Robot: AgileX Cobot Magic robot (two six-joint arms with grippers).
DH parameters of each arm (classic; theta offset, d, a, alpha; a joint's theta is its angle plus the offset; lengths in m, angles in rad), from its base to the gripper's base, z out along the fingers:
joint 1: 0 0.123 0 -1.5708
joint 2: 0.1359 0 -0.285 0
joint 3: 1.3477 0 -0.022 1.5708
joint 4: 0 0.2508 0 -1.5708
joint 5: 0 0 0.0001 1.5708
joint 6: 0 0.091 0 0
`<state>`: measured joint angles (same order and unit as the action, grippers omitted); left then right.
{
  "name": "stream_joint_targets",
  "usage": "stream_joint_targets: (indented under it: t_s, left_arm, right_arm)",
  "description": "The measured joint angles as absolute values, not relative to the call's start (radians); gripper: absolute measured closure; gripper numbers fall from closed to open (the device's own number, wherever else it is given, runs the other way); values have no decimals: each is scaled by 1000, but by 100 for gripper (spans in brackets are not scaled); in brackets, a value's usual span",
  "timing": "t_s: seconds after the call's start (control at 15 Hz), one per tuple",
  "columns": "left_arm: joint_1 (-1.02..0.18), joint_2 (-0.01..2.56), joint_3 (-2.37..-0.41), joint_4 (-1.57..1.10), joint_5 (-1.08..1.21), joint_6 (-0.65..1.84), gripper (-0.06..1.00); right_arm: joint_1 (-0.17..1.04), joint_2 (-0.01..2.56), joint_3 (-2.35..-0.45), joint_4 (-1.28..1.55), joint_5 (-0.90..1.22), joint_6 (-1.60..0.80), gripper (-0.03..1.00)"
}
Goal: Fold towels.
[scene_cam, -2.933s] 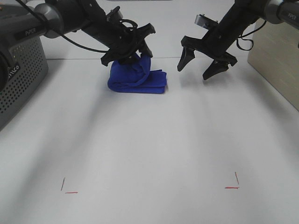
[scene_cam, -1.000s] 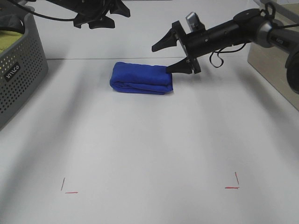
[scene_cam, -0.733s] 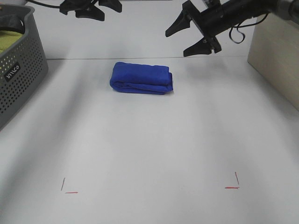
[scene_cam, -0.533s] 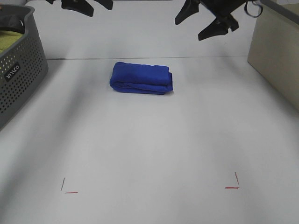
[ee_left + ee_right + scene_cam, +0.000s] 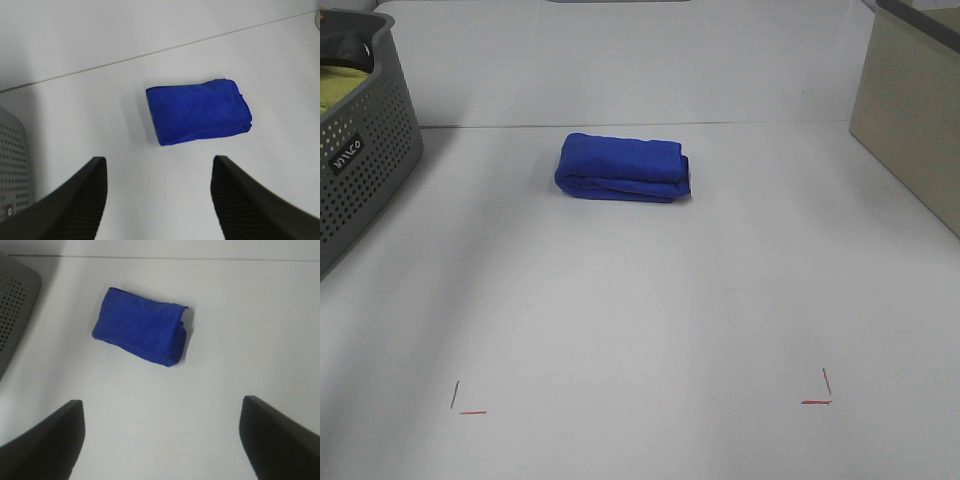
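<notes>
A blue towel [image 5: 623,168] lies folded into a thick rectangle on the white table, toward the back centre. It also shows in the left wrist view [image 5: 198,110] and in the right wrist view [image 5: 140,332]. Both arms are out of the exterior high view. My left gripper [image 5: 159,200] is open and empty, raised high above the table, with the towel ahead of its fingers. My right gripper [image 5: 162,440] is open and empty, also high above the table, with the towel ahead of it.
A grey perforated basket [image 5: 360,150] holding a yellow-green cloth [image 5: 342,82] stands at the left edge. A beige box [image 5: 912,110] stands at the right edge. Red corner marks [image 5: 468,405] [image 5: 818,392] sit near the table's front.
Both arms lifted up and back, leaving the exterior high view. The towel stays folded in place.
</notes>
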<state>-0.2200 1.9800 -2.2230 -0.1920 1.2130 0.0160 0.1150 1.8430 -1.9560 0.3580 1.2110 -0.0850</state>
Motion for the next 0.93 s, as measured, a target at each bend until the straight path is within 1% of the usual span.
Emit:
stream_joint_targets:
  t_s: [0.07, 0.2, 0.4, 0.67, 0.73, 0.8, 0.87, 0.93]
  left_arm:
    - [-226, 1945, -2194, -178, 1213, 13, 36]
    - [-250, 1808, -2058, -137, 1213, -11, 36]
    - [-292, 1578, -1800, -112, 1212, -28, 36]
    - [-315, 1258, -1361, -113, 1187, -39, 36]
    - [-315, 1092, -1146, -113, 1176, -43, 36]
    - [-315, 1000, -1046, -113, 1175, -43, 36]
    - [-315, 962, -1010, -113, 1175, -43, 36]
    - [-315, 868, -925, -113, 1175, -43, 36]
  right_arm:
    - [115, 1800, -1909, 347, 1211, -85, 17]
    - [115, 1637, -1720, 311, 1213, -88, 17]
    - [115, 1398, -1435, 263, 1213, -94, 17]
    - [115, 1084, -1091, 196, 1214, -95, 17]
    - [115, 920, -944, 187, 1210, -95, 17]
    - [115, 847, -881, 187, 1210, -95, 17]
    - [115, 806, -848, 186, 1210, -95, 17]
    - [116, 734, -795, 180, 1208, -95, 17]
